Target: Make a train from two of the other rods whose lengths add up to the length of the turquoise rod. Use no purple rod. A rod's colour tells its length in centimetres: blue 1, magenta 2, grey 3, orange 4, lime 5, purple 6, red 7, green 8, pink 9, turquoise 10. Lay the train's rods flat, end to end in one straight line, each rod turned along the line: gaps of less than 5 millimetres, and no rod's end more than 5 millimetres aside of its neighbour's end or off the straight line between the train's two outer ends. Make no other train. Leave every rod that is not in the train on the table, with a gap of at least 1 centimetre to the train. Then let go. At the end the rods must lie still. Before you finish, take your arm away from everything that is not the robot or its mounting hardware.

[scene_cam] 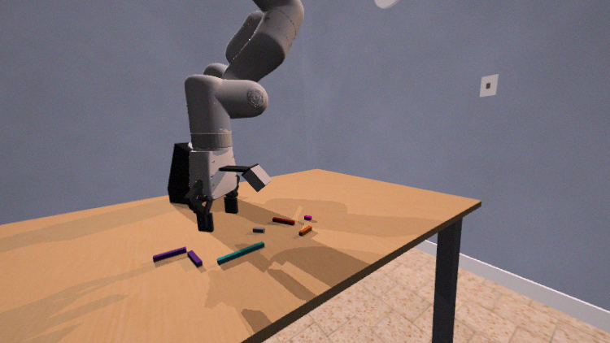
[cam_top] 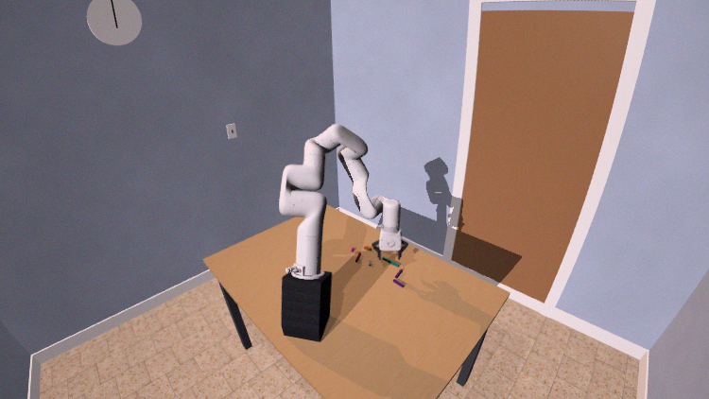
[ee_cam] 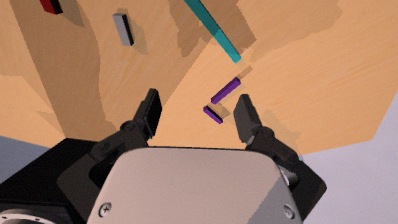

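Note:
My gripper [cam_top: 389, 256] [scene_cam: 218, 218] [ee_cam: 198, 101] is open and empty, above the table. The turquoise rod [cam_top: 390, 262] [scene_cam: 241, 253] [ee_cam: 215, 31] lies flat. The red rod [cam_top: 357, 256] [scene_cam: 283, 220] [ee_cam: 50, 6] lies flat, apart from the others. The grey rod [cam_top: 370, 263] [scene_cam: 258, 230] [ee_cam: 121, 30] lies between the red and turquoise rods. The orange rod [cam_top: 367, 248] [scene_cam: 305, 230] and the magenta rod [cam_top: 353, 250] [scene_cam: 307, 218] lie apart beyond the red one; both are outside the wrist view.
Two purple rods lie at an angle, close together, near one end of the turquoise rod: one [cam_top: 398, 273] [scene_cam: 194, 258] [ee_cam: 226, 90] nearer it, the other [cam_top: 398, 283] [scene_cam: 169, 254] [ee_cam: 213, 115] farther. The black base block [cam_top: 304, 307] stands on the table [cam_top: 356, 342].

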You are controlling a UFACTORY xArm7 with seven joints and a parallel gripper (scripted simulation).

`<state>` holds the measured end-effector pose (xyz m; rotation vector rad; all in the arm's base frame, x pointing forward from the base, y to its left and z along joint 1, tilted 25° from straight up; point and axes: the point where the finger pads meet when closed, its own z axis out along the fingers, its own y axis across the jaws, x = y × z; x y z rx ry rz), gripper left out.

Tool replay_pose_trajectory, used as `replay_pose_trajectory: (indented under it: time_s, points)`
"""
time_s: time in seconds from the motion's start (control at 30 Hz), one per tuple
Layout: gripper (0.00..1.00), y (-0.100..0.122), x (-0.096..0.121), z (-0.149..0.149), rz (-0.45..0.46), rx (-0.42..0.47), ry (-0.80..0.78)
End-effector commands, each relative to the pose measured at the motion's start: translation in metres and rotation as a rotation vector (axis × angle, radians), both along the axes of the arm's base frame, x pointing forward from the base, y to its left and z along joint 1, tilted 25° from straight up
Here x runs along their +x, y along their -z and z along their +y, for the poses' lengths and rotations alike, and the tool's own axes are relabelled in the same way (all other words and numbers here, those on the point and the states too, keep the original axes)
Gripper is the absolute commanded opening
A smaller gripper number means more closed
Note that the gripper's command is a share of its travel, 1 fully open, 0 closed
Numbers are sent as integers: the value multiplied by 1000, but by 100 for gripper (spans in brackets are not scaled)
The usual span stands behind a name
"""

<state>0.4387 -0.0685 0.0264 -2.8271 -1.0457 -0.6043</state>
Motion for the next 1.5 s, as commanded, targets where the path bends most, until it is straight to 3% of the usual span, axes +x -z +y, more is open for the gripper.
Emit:
replay_pose_trajectory:
  time_s: [0.0, 0.9, 1.47]
  points:
    - [100, 3, 0, -14, -59, -42, -150]
    - [100, 16, -9, -64, -192, -250, -705]
    - [100, 17, -10, -67, -201, -265, -741]
